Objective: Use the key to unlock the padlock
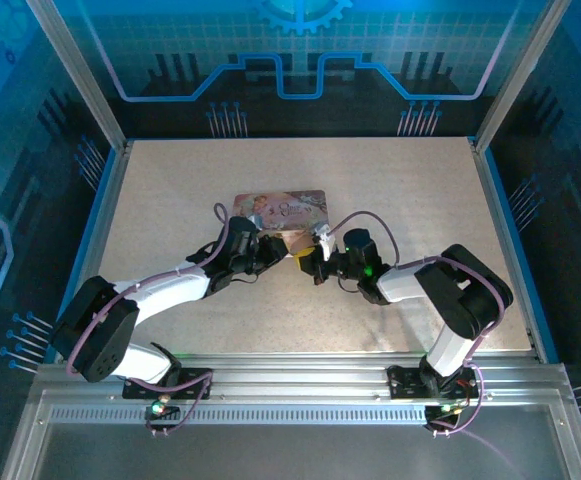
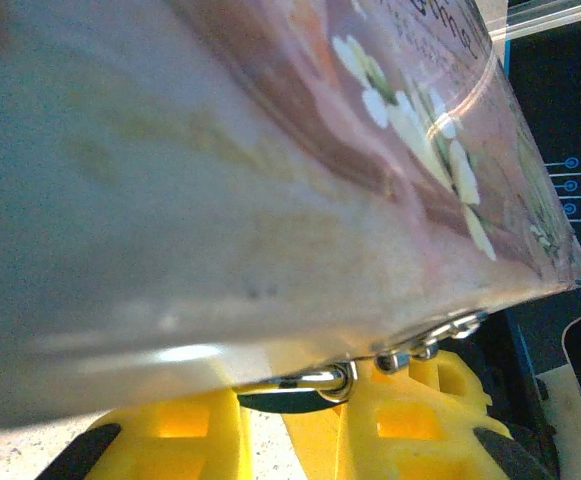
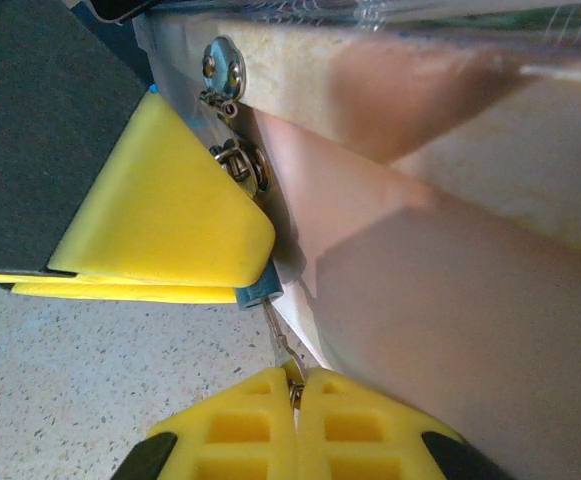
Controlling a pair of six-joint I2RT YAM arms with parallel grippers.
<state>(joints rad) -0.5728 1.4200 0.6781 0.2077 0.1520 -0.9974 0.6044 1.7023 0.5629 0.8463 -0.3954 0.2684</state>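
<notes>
Pink tin [image 1: 282, 207] is set midway on the table [image 1: 390, 180], bare surface left all round. Against its near wall the padlock [image 3: 255, 293] is pinched narrowly by the left gripper [image 1: 270, 250]; the key [image 3: 280, 340], clamped in the right gripper [image 3: 293, 378], is touched to the padlock.

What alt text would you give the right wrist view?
The right gripper, shut on a thin silvery key, aims it at a small bluish padlock pinched by the yellow left gripper, beside the pink tin.
</notes>
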